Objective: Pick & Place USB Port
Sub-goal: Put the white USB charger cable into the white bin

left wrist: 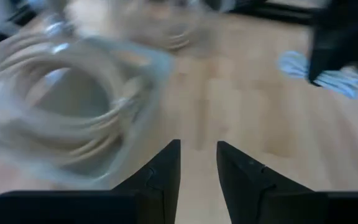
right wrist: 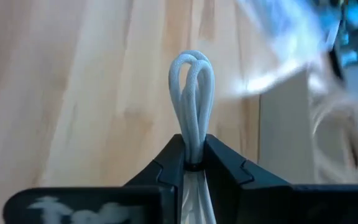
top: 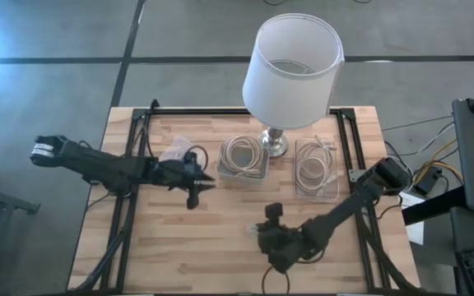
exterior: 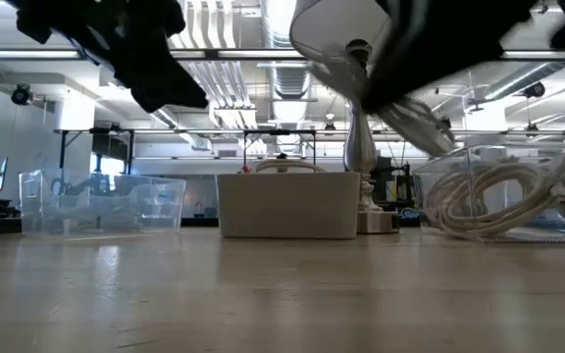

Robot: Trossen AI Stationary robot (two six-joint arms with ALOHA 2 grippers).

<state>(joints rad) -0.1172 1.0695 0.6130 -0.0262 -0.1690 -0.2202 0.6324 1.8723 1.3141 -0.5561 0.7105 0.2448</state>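
Two bins of coiled white cable sit on the wooden table (top: 179,247), the left bin (top: 243,159) and the right bin (top: 316,169), one on each side of a single white-shaded lamp (top: 293,62) at the back. A third, looped white USB cable (right wrist: 191,93) is off the table, pinched tight between the fingers of the right gripper (right wrist: 193,163), which hangs over the front of the table, its loop poking out past the fingertips. The left gripper (left wrist: 197,155) hovers just left of the left bin with a narrow gap between its fingers and nothing in it.
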